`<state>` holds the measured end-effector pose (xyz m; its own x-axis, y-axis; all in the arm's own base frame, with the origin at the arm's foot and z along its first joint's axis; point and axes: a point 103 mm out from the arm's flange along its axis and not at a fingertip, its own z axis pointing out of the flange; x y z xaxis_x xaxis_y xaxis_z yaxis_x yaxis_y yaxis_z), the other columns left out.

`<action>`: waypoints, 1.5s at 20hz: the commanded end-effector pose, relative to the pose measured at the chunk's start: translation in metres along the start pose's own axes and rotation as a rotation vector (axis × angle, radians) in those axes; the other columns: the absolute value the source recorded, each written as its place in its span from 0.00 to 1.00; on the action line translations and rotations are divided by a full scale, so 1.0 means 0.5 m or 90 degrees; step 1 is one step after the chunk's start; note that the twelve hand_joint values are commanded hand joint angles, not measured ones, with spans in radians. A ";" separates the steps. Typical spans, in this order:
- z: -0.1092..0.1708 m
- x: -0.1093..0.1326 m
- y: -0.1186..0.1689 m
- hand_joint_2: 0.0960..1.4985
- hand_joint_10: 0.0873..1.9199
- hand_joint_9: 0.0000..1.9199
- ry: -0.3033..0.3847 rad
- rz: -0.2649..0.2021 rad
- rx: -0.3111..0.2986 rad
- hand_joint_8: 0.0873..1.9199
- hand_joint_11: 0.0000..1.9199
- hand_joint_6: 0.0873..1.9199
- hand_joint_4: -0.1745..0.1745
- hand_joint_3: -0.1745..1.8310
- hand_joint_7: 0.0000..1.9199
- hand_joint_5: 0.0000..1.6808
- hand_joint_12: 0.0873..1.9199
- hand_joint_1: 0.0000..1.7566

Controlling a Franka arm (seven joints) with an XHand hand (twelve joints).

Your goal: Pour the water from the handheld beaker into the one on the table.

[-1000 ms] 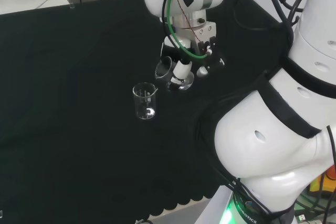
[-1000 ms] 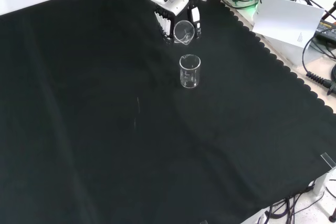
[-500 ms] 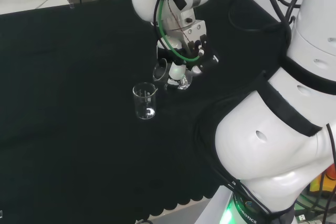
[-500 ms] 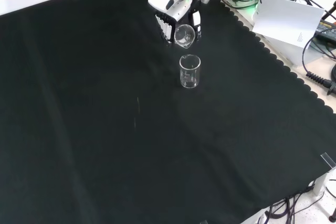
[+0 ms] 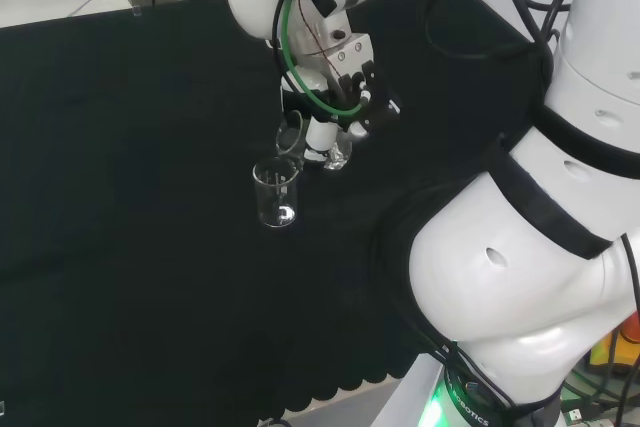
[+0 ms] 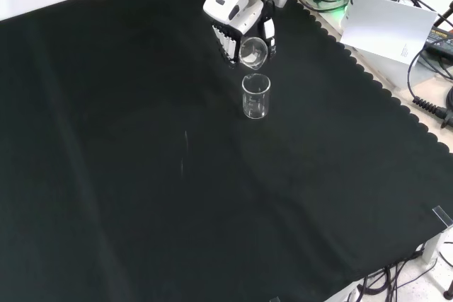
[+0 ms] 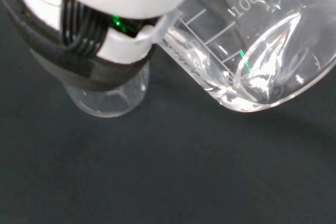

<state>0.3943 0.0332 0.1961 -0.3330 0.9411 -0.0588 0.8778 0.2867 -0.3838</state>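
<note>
While the hand grips the handheld beaker with fingers curled round it, that beaker sits tilted, mouth angled down toward the second beaker. Second beaker stands upright on the black cloth of the table, just below the held one in the front view. Head view: held beaker's rim is right above the standing beaker's rim, touching or apart I can't tell. Wrist view: a little water pooled in the held beaker's lower corner, printed graduations visible on its wall.
</note>
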 end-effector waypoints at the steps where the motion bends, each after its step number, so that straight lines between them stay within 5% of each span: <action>1: 0.024 -0.004 0.010 0.42 0.00 0.97 -0.082 0.039 0.059 0.04 0.78 0.22 0.31 0.37 0.92 0.81 0.28 0.68; 30: 0.034 0.008 0.014 0.42 0.00 0.97 -0.110 0.033 0.088 0.05 0.78 0.25 0.33 0.37 0.91 0.79 0.28 0.68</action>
<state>0.3932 0.0327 0.1788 -0.3422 0.9109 -0.2306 0.8452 0.1911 -0.4992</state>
